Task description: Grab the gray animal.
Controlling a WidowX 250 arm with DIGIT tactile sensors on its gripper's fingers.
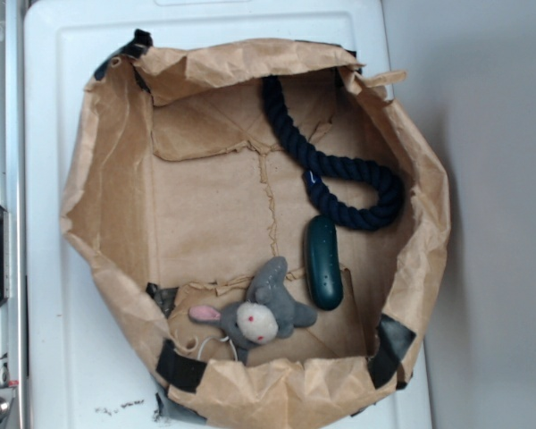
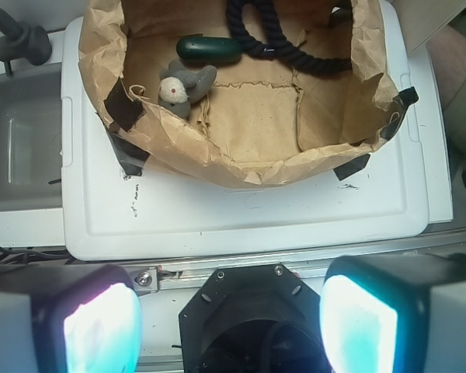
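Note:
The gray animal, a small plush with a cream face and pink-lined ears, lies on the floor of a brown paper bag near its front wall. In the wrist view the gray animal sits at the upper left, inside the paper bag. My gripper is far from it, over the robot's black base. It is open, and nothing lies between its two glowing pads. The gripper does not show in the exterior view.
A dark green oval object lies right next to the animal. A navy rope curls along the bag's far right side. The bag stands on a white plastic lid. A metal rail runs at the left.

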